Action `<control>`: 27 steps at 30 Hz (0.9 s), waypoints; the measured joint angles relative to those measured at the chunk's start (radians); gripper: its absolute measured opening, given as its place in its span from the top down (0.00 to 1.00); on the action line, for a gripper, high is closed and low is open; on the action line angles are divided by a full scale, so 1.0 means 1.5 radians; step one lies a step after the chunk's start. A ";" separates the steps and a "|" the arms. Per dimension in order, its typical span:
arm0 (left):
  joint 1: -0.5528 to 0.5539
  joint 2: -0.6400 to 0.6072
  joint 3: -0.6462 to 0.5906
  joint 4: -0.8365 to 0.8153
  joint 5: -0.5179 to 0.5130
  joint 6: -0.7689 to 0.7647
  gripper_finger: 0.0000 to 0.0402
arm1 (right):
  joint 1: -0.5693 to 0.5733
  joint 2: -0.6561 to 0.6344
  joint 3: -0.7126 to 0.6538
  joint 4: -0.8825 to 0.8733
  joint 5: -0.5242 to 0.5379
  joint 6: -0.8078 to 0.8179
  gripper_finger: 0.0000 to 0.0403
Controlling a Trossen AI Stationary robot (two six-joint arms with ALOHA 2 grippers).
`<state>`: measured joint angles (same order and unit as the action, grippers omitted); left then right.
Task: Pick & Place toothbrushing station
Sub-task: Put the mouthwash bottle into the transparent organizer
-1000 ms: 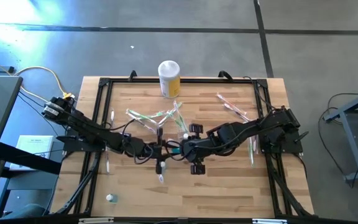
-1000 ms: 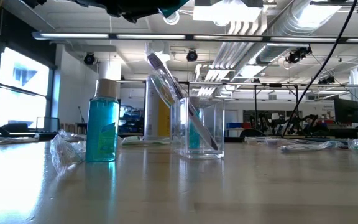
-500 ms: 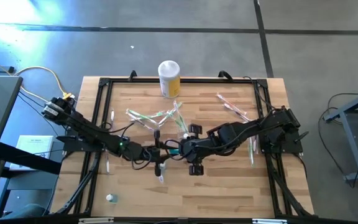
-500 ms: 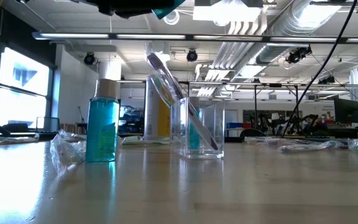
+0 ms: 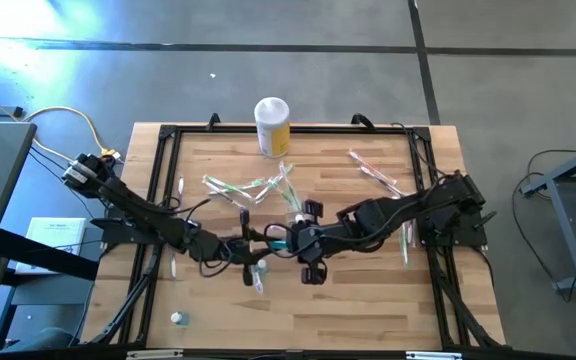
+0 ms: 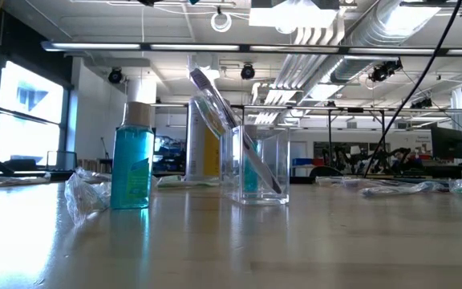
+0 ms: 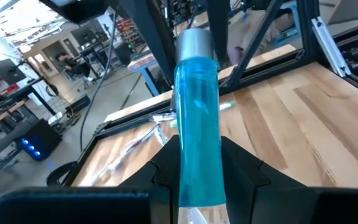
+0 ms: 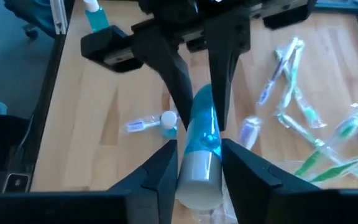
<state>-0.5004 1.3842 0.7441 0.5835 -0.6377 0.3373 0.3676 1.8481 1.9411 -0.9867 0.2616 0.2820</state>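
A blue see-through tube (image 5: 279, 240) with a silver cap hangs above the table's middle between my two grippers. My left gripper (image 5: 266, 244) is shut on its blue body (image 7: 197, 143). My right gripper (image 5: 292, 240) meets it from the other side, shut on its cap end (image 8: 197, 180). A small clear cup (image 6: 255, 164) stands on the table with two toothbrushes (image 6: 219, 108) leaning in it. More thin toothbrushes (image 5: 248, 188) lie loose on the wood at the far middle, and others (image 5: 373, 168) at the far right. My left gripper pinches the tube's blue body (image 7: 197, 186) at its capless end between its two fingers (image 7: 244, 177). The fingers come in level from the table's left and lie along the tube. The tube is lifted clear of the table, cap end pointing away from this gripper. My right gripper has the tube's silver cap end (image 8: 197, 163) between its two fingers (image 8: 166, 171). It comes slanting down from the table's right, and the fingers lie along the tube. The blue body runs on from there into the left gripper's fingers (image 8: 174, 71).
A yellow canister with a white lid (image 5: 272, 125) stands at the far edge. A small blue bottle (image 6: 131, 160) stands upright at the near left (image 5: 178, 318). A short toothbrush (image 8: 146, 125) lies under the grippers. A black frame (image 5: 168, 135) borders the table.
My left arm has swung a little toward the near edge and risen, rolling slightly. In the low view the dark grippers have passed out of the top. The tube stays held between both grippers, clear of the table.
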 joint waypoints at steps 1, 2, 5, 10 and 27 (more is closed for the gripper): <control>0.000 0.000 0.000 0.000 -0.001 -0.001 0.82 | 0.000 0.001 0.000 -0.003 -0.007 0.004 0.69; -0.001 -0.001 0.000 0.007 -0.004 -0.001 0.82 | 0.000 0.002 -0.001 -0.012 -0.012 0.005 0.66; -0.001 -0.008 0.001 0.015 -0.006 -0.001 0.82 | 0.000 0.002 -0.002 -0.009 -0.011 0.006 0.58; -0.007 -0.014 0.001 0.012 -0.011 -0.001 0.82 | 0.000 0.002 -0.002 0.009 -0.009 -0.002 0.44; -0.007 -0.013 0.001 0.015 -0.005 -0.001 0.82 | -0.001 0.002 -0.002 0.068 -0.001 -0.010 0.50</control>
<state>-0.5114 1.3640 0.7452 0.6060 -0.6453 0.3357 0.3668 1.8515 1.9388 -0.8849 0.2597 0.2663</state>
